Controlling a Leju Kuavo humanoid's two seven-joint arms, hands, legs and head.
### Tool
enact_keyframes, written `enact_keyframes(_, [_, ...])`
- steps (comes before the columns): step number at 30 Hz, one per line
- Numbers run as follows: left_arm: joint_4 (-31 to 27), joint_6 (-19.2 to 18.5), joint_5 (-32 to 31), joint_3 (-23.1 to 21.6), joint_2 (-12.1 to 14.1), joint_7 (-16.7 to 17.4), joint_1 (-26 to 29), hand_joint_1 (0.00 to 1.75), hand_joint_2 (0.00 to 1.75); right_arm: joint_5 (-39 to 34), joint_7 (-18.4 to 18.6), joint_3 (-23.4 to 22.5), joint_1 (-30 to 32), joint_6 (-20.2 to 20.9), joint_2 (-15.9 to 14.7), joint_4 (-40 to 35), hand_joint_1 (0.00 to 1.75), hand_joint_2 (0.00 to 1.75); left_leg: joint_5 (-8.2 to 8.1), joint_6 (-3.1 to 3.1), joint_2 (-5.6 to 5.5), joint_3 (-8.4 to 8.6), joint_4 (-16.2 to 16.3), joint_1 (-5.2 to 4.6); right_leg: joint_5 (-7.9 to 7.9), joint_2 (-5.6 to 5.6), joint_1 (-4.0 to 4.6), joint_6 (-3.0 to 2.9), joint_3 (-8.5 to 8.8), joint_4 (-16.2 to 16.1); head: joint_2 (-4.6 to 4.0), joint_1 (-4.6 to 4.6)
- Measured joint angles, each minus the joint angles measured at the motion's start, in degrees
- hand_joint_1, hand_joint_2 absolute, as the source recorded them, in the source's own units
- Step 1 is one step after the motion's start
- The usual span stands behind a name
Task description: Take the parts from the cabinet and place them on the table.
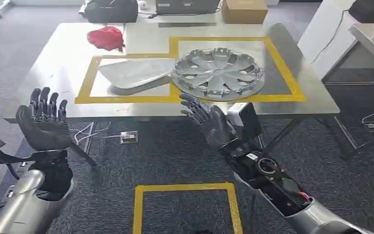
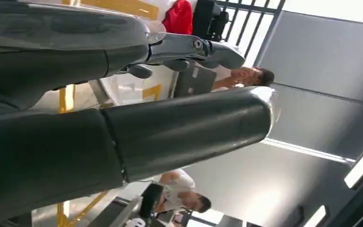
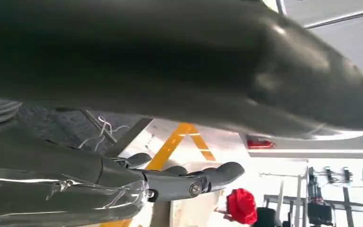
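**Two parts on the worktop, both hands empty**

Two parts lie on the metal worktop (image 1: 53, 53), inside the area marked with yellow tape (image 1: 126, 99). The first is a round silver wheel cover (image 1: 218, 73), flat on the surface, on the right side of the marked area. The second is a flat grey panel (image 1: 134, 72) with one pointed end, just beside the wheel cover on its left; its tip seems to reach the cover's rim, but I cannot tell if they really touch.

The left hand (image 1: 44, 122) is raised in front of the near edge of the worktop, on the left. Its fingers are straight and spread a little, and it holds nothing. The right hand (image 1: 209, 119) is also released: it reaches forward toward the near edge of the worktop, below the wheel cover, with fingers apart and nothing in them. It does not touch either part.

A red cloth (image 1: 107, 38) lies on the far left part of the worktop, outside the tape. Behind the worktop there are a black bag (image 1: 111, 10) and a cardboard box (image 1: 244, 10). On the dark carpet near the robot a yellow square (image 1: 185, 207) is taped on the floor.
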Motion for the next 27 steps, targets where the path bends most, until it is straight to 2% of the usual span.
enact_keyframes(1, [0.00,0.02,0.00,0.00,0.00,0.00,-0.02,0.00,0.00,0.02,0.00,0.02,-0.06,0.02,0.00,0.00,0.00,0.00,0.25,-0.12,-0.04,-0.12,0.00,-0.08,1.88,0.11,0.07,-0.45,3.53,-5.63,0.00,0.30])
enact_keyframes(2, [0.00,0.00,0.00,0.00,0.00,0.00,-0.02,0.00,0.00,0.00,0.00,0.00,-0.13,0.02,0.00,-0.02,0.00,0.00,0.43,-0.30,0.01,-0.20,-0.01,-0.01,1.82,0.28,0.23,-1.11,6.34,-10.91,0.00,0.55])
enact_keyframes(3, [0.00,0.00,0.00,0.00,0.02,0.00,-0.19,0.00,0.00,0.02,-0.02,0.02,-0.16,0.02,0.00,-0.04,0.00,0.00,0.82,-0.77,0.04,-0.55,-0.04,-0.19,1.32,0.36,0.60,-1.24,7.72,-12.80,0.00,0.26])
enact_keyframes(4, [0.00,0.00,0.04,0.00,0.00,0.00,-0.18,0.00,0.00,0.02,-0.07,0.02,-0.24,0.02,0.00,-0.04,0.00,0.00,1.41,-1.23,0.07,-0.69,-0.18,0.12,1.57,0.42,0.78,-1.36,7.42,-13.13,0.00,0.13])
enact_keyframes(6, [0.00,-0.02,0.20,0.00,0.00,0.00,-0.11,0.00,0.00,0.00,-0.04,0.04,-0.26,0.00,0.00,-0.04,0.00,0.00,2.29,-1.93,0.10,-0.67,-0.84,0.34,2.37,0.50,1.12,-1.78,7.05,-13.21,0.00,0.61])
enact_keyframes(7, [0.00,-0.02,0.33,0.00,0.11,0.00,-0.09,0.00,0.00,0.00,-0.07,0.07,-0.31,0.02,0.00,-0.04,0.00,0.00,2.38,-2.38,0.02,-0.80,-1.05,-0.02,3.25,0.31,0.66,-2.27,6.95,-14.17,0.00,0.70])
enact_keyframes(8, [0.00,-0.02,0.35,0.00,0.24,-0.02,-0.12,0.00,0.00,0.00,-0.04,0.15,-0.42,0.02,0.04,-0.04,0.00,0.00,0.59,-2.55,-0.03,-1.42,-0.16,0.22,4.04,-0.02,0.40,-2.56,6.80,-14.56,0.00,0.35])
enact_keyframes(9, [0.00,-0.02,0.35,0.00,0.31,-0.02,-0.17,0.00,0.00,0.00,-0.09,0.17,-0.48,0.00,0.04,-0.04,0.00,0.00,-2.56,-2.69,-0.04,-2.69,3.03,0.15,4.47,-0.07,0.35,-3.10,6.08,-14.60,0.00,-0.22])
enact_keyframes(11, [0.00,0.17,0.52,0.00,0.37,0.02,0.08,0.00,0.00,0.00,-0.04,0.28,-0.35,0.00,0.07,-0.04,0.00,0.00,-8.46,-3.15,-0.03,-6.13,12.80,0.33,5.37,-0.21,0.37,-3.40,4.54,-14.31,0.00,-1.16])
enact_keyframes(12, [0.00,0.33,0.52,0.00,0.46,0.13,0.26,0.00,0.00,0.00,-0.07,0.35,-0.27,-0.02,0.09,-0.04,0.00,0.00,-9.68,-3.35,-0.03,-7.24,16.52,0.32,5.78,-0.22,0.38,-3.41,3.77,-14.12,0.00,-1.27])
enact_keyframes(13, [0.00,0.64,0.55,0.00,0.57,0.28,0.41,0.00,0.00,0.00,-0.04,0.37,-0.13,-0.09,0.13,-0.04,0.00,0.00,-9.27,-3.47,-0.03,-7.37,18.20,0.35,6.13,-0.23,0.36,-3.35,3.04,-13.93,0.00,-1.60])
enact_keyframes(14, [-0.02,0.90,0.59,0.00,0.61,0.54,0.50,0.00,0.00,0.00,-0.04,0.37,0.05,-0.11,0.20,-0.04,0.00,0.00,-7.52,-3.54,-0.02,-6.21,17.26,0.46,6.46,-0.24,0.34,-3.28,2.35,-13.67,0.00,-1.92])
enact_keyframes(15, [-0.07,1.16,0.59,0.00,0.66,0.81,0.53,0.00,0.00,0.00,-0.04,0.39,0.16,-0.15,0.20,-0.04,0.00,0.00,-5.25,-3.57,-0.01,-3.92,13.95,0.51,6.73,-0.24,0.32,-3.15,1.67,-13.35,0.00,-2.12])
enact_keyframes(16, [-0.18,1.36,0.59,0.00,0.68,0.83,0.52,0.00,0.00,0.00,-0.06,0.42,0.15,-0.15,0.24,-0.04,0.00,0.00,-3.30,-3.52,0.01,-0.72,9.00,0.53,6.94,-0.22,0.27,-2.92,1.04,-12.89,0.00,-2.34])
enact_keyframes(17, [-0.43,1.36,0.59,0.00,0.72,0.96,0.50,0.00,0.00,0.00,-0.07,0.42,0.13,-0.17,0.31,-0.04,0.00,0.00,-2.66,-3.42,0.01,2.67,3.85,0.56,7.07,-0.20,0.25,-2.73,0.53,-12.33,0.00,-2.56])
enact_keyframes(18, [-0.59,1.36,0.59,0.00,0.77,0.96,0.44,0.00,0.00,0.00,-0.09,0.42,0.11,-0.22,0.35,-0.09,0.00,0.00,-3.97,-3.25,-0.07,4.69,0.58,0.26,7.14,-0.15,0.72,-2.49,-0.23,-11.86,0.00,-2.88])
enact_keyframes(19, [-0.79,1.42,0.61,0.00,0.76,0.94,0.55,0.00,0.00,0.00,-0.07,0.48,0.17,-0.24,0.37,-0.09,0.00,0.00,-3.65,-2.46,-0.30,4.27,0.63,0.12,7.61,-0.17,0.63,-2.14,-0.28,-11.80,0.00,-2.56])
enact_keyframes(20, [-0.87,1.42,0.59,0.00,0.77,0.94,0.73,0.00,0.00,0.00,-0.15,0.55,0.16,-0.22,0.39,-0.11,0.00,0.00,-3.45,-2.29,-0.33,4.06,0.40,0.11,7.97,-0.15,0.59,-1.79,-0.26,-11.84,0.00,-2.12])
enact_keyframes(21, [-0.87,1.42,0.59,0.00,0.81,0.96,0.80,0.00,0.00,0.00,-0.15,0.57,0.15,-0.24,0.39,-0.11,0.00,0.00,-3.27,-1.98,-0.35,3.81,0.70,-0.09,8.41,-0.11,0.54,-1.42,-0.38,-12.01,0.00,-2.17])
enact_keyframes(22, [-0.87,1.42,0.61,0.00,0.83,0.96,0.92,0.00,0.00,0.00,-0.13,0.59,0.25,-0.24,0.39,-0.11,0.00,0.00,-2.77,-1.25,-0.29,3.57,0.22,0.17,8.69,0.02,0.61,-1.01,-0.58,-11.99,0.00,-2.10])
enact_keyframes(23, [-0.98,1.42,0.59,0.00,0.83,0.96,0.89,0.00,0.00,0.00,-0.15,0.57,0.31,-0.24,0.39,-0.11,0.00,0.00,-2.24,-0.59,0.07,3.34,0.00,0.38,7.17,0.10,0.30,-0.72,-1.06,-11.30,0.00,-2.21])
enact_keyframes(24, [-1.07,1.42,0.61,0.00,0.83,0.96,0.92,0.00,0.00,0.00,-0.15,0.61,0.28,-0.28,0.37,-0.11,0.00,0.00,-1.80,-0.13,0.07,2.84,0.00,0.40,4.20,0.11,0.33,-0.36,-1.83,-8.93,0.00,-1.66])
enact_keyframes(25, [-1.14,1.42,0.61,0.00,0.83,0.96,0.92,0.00,0.00,0.00,-0.15,0.61,0.28,-0.28,0.39,-0.11,0.00,0.00,-1.43,0.29,0.14,2.37,0.00,0.37,0.88,0.10,0.18,-0.14,-2.85,-4.84,0.00,-1.07])
enact_keyframes(26, [-1.16,1.42,0.61,0.00,0.83,0.96,0.97,0.00,0.00,0.00,-0.13,0.68,0.34,-0.28,0.39,-0.11,0.00,0.00,-0.95,0.38,0.19,1.84,0.00,0.29,-2.22,0.11,0.04,0.12,-4.06,0.06,0.00,-0.79])
enact_keyframes(27, [-1.16,1.42,0.61,0.00,0.83,0.96,1.06,0.00,0.00,0.00,-0.13,0.72,0.35,-0.28,0.39,-0.11,0.00,0.00,-0.48,0.41,0.21,1.21,0.03,0.24,-4.24,0.11,-0.06,0.33,-4.86,4.48,0.00,-0.68])
